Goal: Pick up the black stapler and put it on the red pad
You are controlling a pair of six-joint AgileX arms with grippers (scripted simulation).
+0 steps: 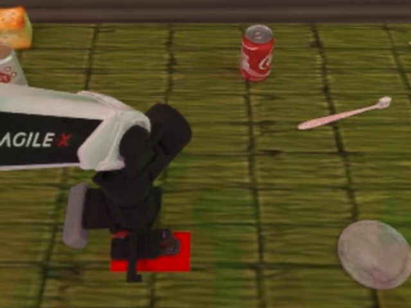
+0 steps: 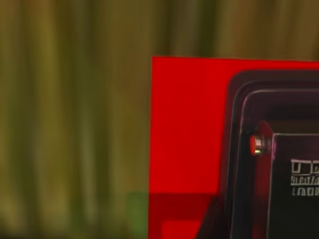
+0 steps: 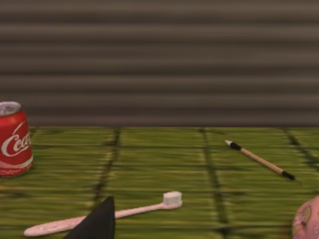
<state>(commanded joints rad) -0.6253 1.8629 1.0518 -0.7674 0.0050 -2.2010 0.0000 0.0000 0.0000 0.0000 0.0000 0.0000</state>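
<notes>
Count on the worktop (image 1: 289,192): 1 red pad (image 1: 180,247) near the front edge, 1 black stapler (image 1: 151,247) on it. 1 red soda can (image 1: 257,52) at the back edge, 1 pink toothbrush (image 1: 343,114), 1 round plate (image 1: 374,254) front right corner, 1 brush pen (image 3: 259,159), 1 bread piece (image 1: 14,27) and 1 cup (image 1: 9,67) back left corner.

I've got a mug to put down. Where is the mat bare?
Bare mat lies between the red can, the toothbrush, the plate and the red pad. It is crowded at the left, where the left gripper hangs over the pad with the black stapler.
</notes>
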